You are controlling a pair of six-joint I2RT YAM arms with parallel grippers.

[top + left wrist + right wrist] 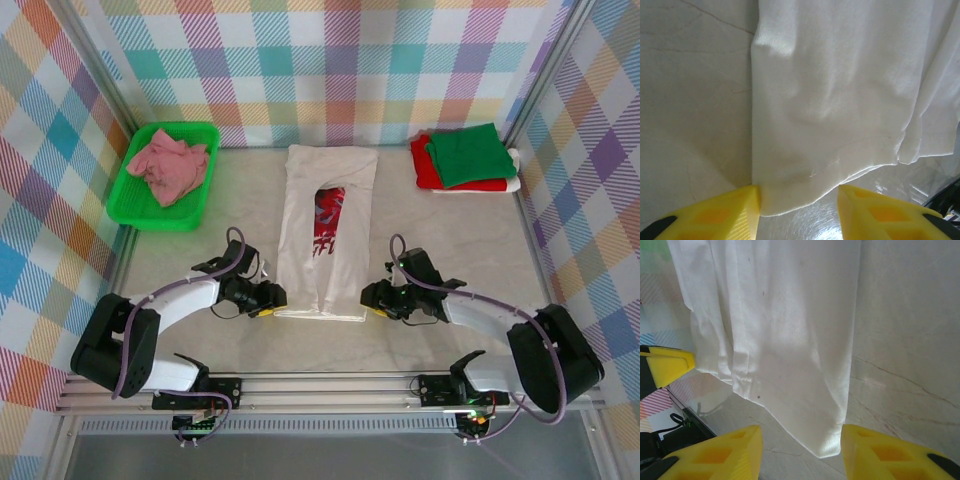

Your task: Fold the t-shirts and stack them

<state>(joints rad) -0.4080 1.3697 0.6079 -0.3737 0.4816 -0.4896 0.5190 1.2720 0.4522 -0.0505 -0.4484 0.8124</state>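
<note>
Left gripper (799, 202) astride white t-shirt (840, 100) corner

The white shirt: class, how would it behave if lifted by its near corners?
Probably floppy: the white shirt lies in soft wrinkles. Likely light, as the cloth looks thin. Its folded-in sides lie loose, so it may sag open.

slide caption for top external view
The left gripper and right gripper flank the near hem of the white t-shirt; folded shirts stacked far right.
</note>
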